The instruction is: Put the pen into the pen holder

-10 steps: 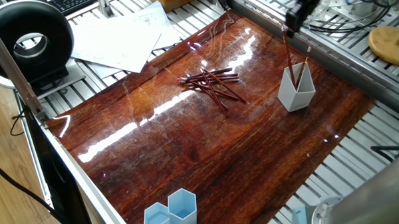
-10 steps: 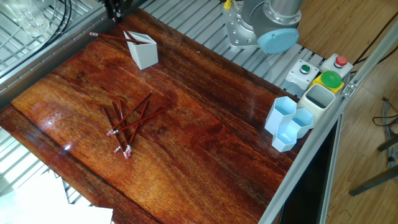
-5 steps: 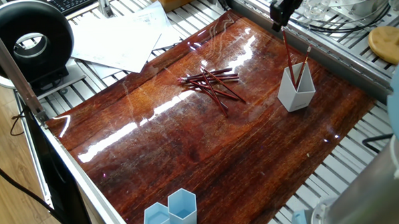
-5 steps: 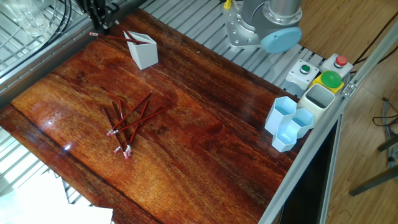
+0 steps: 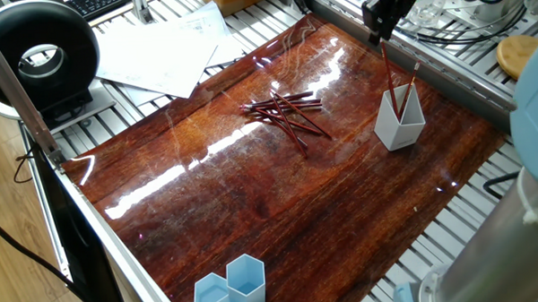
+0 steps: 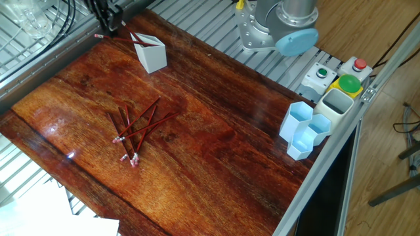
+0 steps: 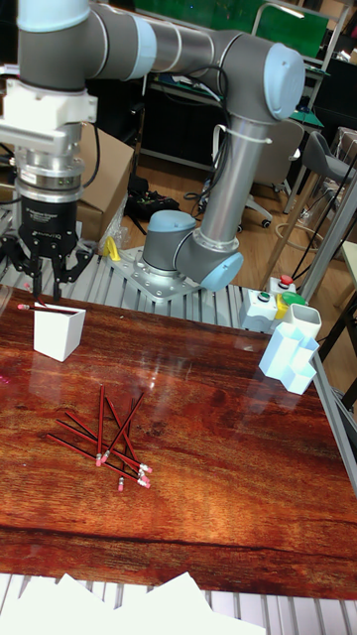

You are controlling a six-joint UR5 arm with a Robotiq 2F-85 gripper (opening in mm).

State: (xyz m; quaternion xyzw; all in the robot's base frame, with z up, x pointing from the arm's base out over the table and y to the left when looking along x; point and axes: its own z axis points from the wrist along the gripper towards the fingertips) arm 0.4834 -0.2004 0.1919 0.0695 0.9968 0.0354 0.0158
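Already two red pens point(image 5: 390, 75) lean in the white pen holder point(image 5: 400, 119) at the far side of the worktop point(image 5: 279, 195), while a loose pile of pens point(image 5: 286, 113) (five or six, hard to count) lies near the middle, so most of the job looks left. The gripper point(image 7: 46, 280) hangs just above the holder with its fingers point(image 7: 32, 276) spread and empty, well apart from the pile.

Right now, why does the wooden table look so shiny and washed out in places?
Lamp glare: in one fixed view, white streaks cross the table behind the pile of pens; in the other fixed view, glare sits near the left edge; the tall fixed view shows only soft reflections by the pen holder.
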